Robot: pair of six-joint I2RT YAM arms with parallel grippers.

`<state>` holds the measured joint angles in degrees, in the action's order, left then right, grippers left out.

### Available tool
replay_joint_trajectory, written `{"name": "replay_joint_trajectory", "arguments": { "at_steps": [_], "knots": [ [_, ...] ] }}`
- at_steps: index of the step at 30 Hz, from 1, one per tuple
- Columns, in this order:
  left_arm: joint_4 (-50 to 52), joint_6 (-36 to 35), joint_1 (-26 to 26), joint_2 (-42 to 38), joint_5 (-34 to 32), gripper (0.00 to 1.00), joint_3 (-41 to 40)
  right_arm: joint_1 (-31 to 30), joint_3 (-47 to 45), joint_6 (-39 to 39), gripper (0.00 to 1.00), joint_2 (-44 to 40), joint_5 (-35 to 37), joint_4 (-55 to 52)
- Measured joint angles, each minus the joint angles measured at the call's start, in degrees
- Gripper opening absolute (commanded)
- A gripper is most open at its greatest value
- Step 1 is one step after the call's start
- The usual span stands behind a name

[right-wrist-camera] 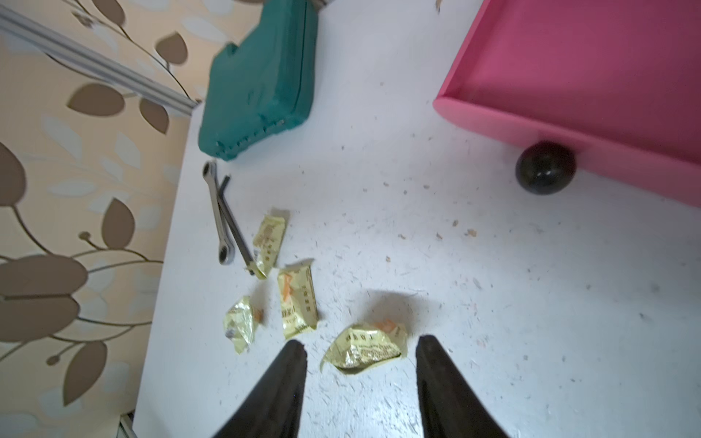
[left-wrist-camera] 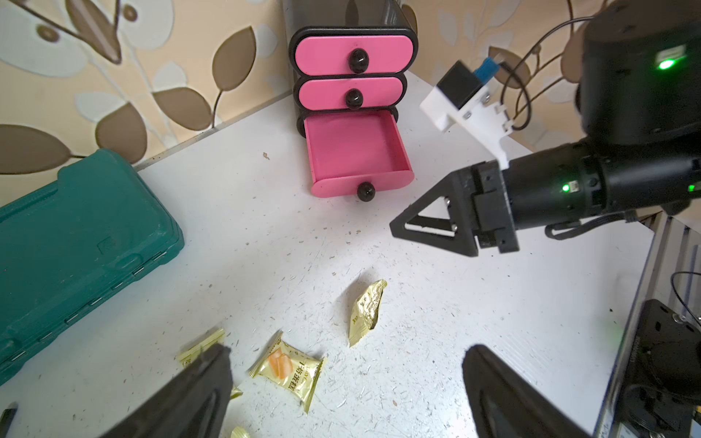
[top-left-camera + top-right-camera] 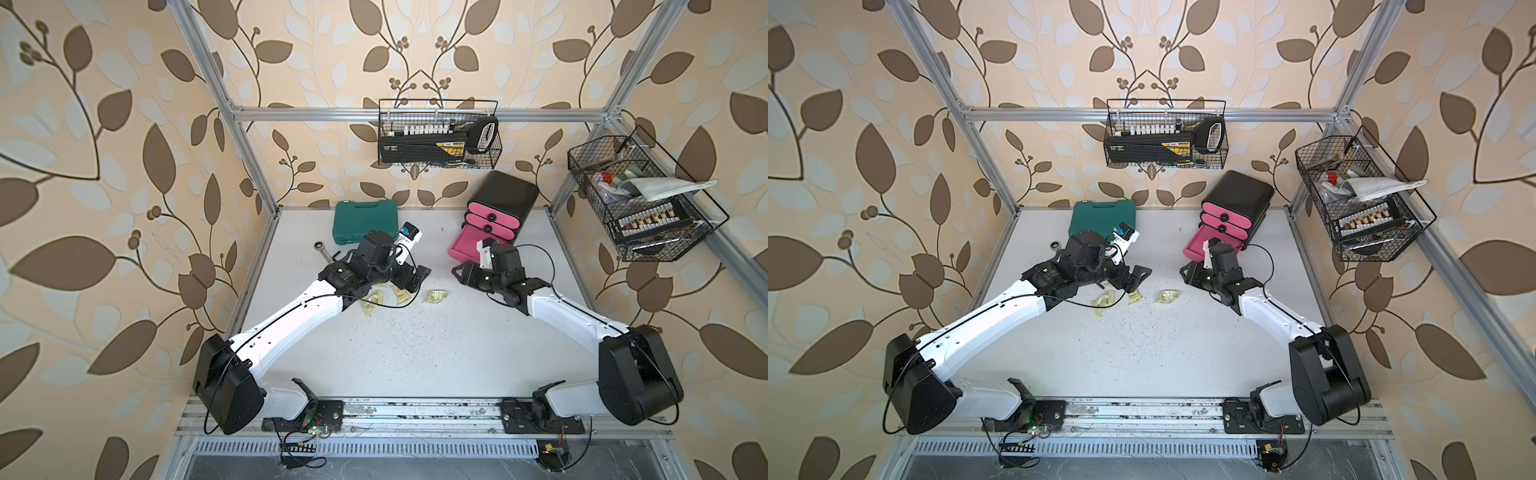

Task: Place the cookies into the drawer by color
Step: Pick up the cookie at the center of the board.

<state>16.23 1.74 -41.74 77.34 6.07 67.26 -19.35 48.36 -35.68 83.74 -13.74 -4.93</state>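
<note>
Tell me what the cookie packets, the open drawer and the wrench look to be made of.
Cookie packets: thin yellow-green foil or plastic film, crinkled and glinting.
Open drawer: likely moulded plastic, smooth matte pink.
Wrench: metal, bright silver sheen.

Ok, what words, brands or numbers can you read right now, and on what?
Nothing reads cleanly enough to quote.
On the flat yellow-green foil cookie packet with the orange picture: dark Chinese characters, too tilted and soft.
On the crumpled yellow-green foil packet: fine print, too small.
On the black-and-yellow box in the rear wire basket: yellow label, too small.
On the green plastic tool case: embossed mark, unreadable.
</note>
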Motion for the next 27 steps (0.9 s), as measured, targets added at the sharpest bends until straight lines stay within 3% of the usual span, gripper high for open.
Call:
{"name": "replay_joint_trajectory", "arguments": {
  "at_steps": [9,12,17,21,27],
  "knots": [
    [0.0,0.0,0.0,0.0,0.0,0.98,0.0,-1.7,0.6,0.7,0.45,11.9,-4.2,-0.6],
    [0.1,0.0,0.0,0.0,0.0,0.98,0.0,-1.9,0.6,-0.5,0.39,14.9,-5.2,1.8],
    [0.1,0.0,0.0,0.0,0.0,0.98,0.0,-1.9,1.2,-2.1,0.17,16.8,-6.7,5.5],
    [0.1,0.0,0.0,0.0,-0.1,0.98,0.0,-2.0,1.2,-2.5,0.06,16.8,-6.7,6.7],
    [0.1,0.0,0.0,0.0,-0.1,0.98,0.0,-2.0,0.8,-2.9,0.0,15.5,-5.9,6.9]
  ]
}}
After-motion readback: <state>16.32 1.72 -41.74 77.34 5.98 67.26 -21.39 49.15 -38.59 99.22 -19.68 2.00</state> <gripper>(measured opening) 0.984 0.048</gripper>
